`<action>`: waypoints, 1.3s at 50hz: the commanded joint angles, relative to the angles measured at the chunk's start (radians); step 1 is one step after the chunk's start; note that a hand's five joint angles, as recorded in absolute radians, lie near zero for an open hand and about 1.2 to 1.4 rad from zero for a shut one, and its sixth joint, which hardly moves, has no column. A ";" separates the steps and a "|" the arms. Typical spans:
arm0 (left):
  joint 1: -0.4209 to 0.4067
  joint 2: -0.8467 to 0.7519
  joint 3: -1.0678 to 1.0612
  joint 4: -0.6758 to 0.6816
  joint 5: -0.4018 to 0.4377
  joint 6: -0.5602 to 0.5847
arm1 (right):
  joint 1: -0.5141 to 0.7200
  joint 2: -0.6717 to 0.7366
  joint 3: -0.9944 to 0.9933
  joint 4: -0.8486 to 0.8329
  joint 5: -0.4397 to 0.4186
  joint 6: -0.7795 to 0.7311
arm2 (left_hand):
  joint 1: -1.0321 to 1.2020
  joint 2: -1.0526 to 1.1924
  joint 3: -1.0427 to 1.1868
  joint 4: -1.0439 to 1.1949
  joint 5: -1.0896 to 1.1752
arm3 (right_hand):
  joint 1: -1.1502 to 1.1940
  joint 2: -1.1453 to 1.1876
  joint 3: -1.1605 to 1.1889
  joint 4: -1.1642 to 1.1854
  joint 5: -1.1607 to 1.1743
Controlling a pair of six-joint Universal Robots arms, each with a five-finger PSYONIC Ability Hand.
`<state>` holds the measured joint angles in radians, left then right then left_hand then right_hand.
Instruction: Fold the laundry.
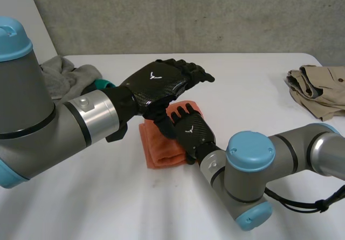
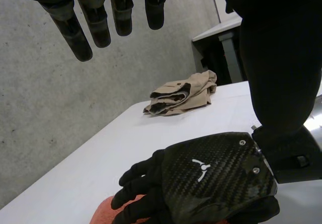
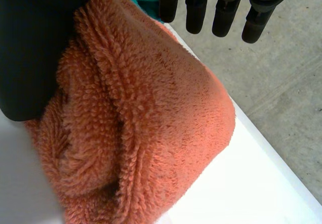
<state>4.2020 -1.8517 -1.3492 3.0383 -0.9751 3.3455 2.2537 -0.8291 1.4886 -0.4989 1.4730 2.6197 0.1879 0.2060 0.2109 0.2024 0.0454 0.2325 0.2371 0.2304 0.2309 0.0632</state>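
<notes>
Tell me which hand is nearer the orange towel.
Right. The right hand is low over the towel; the left hand hovers higher, above its far end.

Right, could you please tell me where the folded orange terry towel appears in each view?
Head view: folded orange terry towel at the white table's middle, under the right hand.
Left wrist view: its orange edge beneath the right hand's fingers.
Right wrist view: towel under the right hand's palm, its fingers straight.
Shared landmark: the black right hand resting on the towel.

A white tabletop [image 1: 242, 94] stands before a grey concrete wall [image 1: 188, 13]; a second table [image 2: 219, 27] stands beyond.
</notes>
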 commanded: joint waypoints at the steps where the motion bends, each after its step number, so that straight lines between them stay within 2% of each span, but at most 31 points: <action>1: 0.000 0.000 -0.002 0.002 0.000 -0.001 | -0.002 0.027 -0.033 0.007 -0.007 0.002 | 0.002 -0.016 -0.021 -0.012 -0.030 | 0.453 0.449 0.455 0.455 0.448; 2: 0.000 0.000 -0.002 0.002 0.000 -0.001 | -0.002 0.027 -0.036 0.003 -0.013 0.008 | 0.002 -0.016 -0.021 -0.012 -0.030 | 0.803 0.799 0.805 0.805 0.798; 3: 0.001 0.000 -0.002 0.002 0.001 -0.001 | -0.002 0.027 -0.039 0.002 -0.014 0.010 | 0.002 -0.016 -0.021 -0.012 -0.030 | 1.059 1.055 1.062 1.061 1.054; 4: 0.001 0.000 -0.001 0.002 0.000 -0.001 | -0.002 0.027 -0.047 0.002 -0.014 0.013 | 0.002 -0.016 -0.021 -0.012 -0.030 | 1.163 1.158 1.165 1.164 1.157; 11: 0.000 0.006 0.028 0.005 0.000 -0.003 | -0.038 -0.001 -0.194 0.014 0.004 0.039 | 0.005 -0.013 -0.018 -0.009 -0.027 | 1.164 1.159 1.166 1.165 1.159; 16: 0.000 0.011 0.082 0.010 0.000 -0.060 | -0.111 -0.042 -0.303 0.052 -0.008 0.079 | 0.005 -0.013 -0.018 -0.009 -0.027 | 1.164 1.159 1.166 1.165 1.159; 21: 0.004 0.045 0.117 0.056 0.000 -0.127 | -0.230 -0.054 -0.471 0.118 -0.010 0.083 | 0.008 -0.010 -0.015 -0.006 -0.024 | 1.164 1.159 1.166 1.165 1.159; 27: 0.006 0.086 0.130 0.154 -0.002 -0.216 | -0.391 -0.061 -0.599 0.120 -0.039 0.086 | 0.011 -0.007 -0.012 -0.004 -0.021 | 1.164 1.159 1.166 1.165 1.159; 35: 0.003 0.080 0.122 0.183 -0.004 -0.265 | -0.666 0.019 -0.715 0.109 -0.154 0.131 | 0.011 -0.007 -0.012 -0.004 -0.021 | 1.164 1.159 1.166 1.165 1.159; 39: -0.002 0.054 0.116 0.185 -0.004 -0.262 | -0.813 0.154 -0.781 0.071 -0.255 0.157 | 0.014 -0.004 -0.009 -0.001 -0.018 | 1.164 1.159 1.166 1.165 1.159; 43: -0.007 0.022 0.111 0.183 -0.004 -0.261 | -0.913 0.309 -0.841 0.053 -0.359 0.160 | 0.014 -0.004 -0.009 -0.001 -0.018 | 1.164 1.159 1.166 1.165 1.159; 47: -0.014 -0.004 0.098 0.183 -0.004 -0.258 | -1.002 0.450 -0.899 0.054 -0.417 0.149 | 0.014 -0.004 -0.009 -0.001 -0.018 | 1.164 1.159 1.166 1.165 1.159; 53: -0.025 -0.026 0.091 0.185 -0.008 -0.256 | -1.091 0.536 -0.901 0.080 -0.496 0.146 | 0.017 -0.001 -0.006 0.002 -0.015 | 1.164 1.159 1.166 1.165 1.159; 55: -0.027 -0.029 0.093 0.185 -0.011 -0.256 | -1.099 0.539 -0.890 0.095 -0.551 0.142 | 0.014 -0.004 -0.009 -0.001 -0.018 | 1.164 1.159 1.166 1.165 1.159; 57: -0.030 -0.032 0.099 0.185 -0.020 -0.256 | -1.100 0.529 -0.874 0.100 -0.571 0.146 | 0.017 -0.001 -0.006 0.002 -0.015 | 0.295 0.290 0.297 0.296 0.289; 58: -0.030 -0.032 0.101 0.185 -0.022 -0.256 | -1.102 0.522 -0.867 0.100 -0.574 0.152 | 0.017 -0.001 -0.006 0.002 -0.015 | -0.058 -0.063 -0.056 -0.056 -0.063; 65: -0.053 -0.029 0.104 0.185 -0.031 -0.256 | -1.134 0.374 -0.786 0.129 -0.531 0.178 | 0.017 -0.001 -0.006 0.002 -0.015 | -0.058 -0.063 -0.056 -0.056 -0.063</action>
<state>4.1681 -1.8843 -1.2497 3.2228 -0.9974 3.0901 1.1383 -0.3323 0.6313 -0.3957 0.9105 2.7747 0.1879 0.2060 0.2110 0.2024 0.0454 0.2237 0.2249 0.2312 0.2417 0.1921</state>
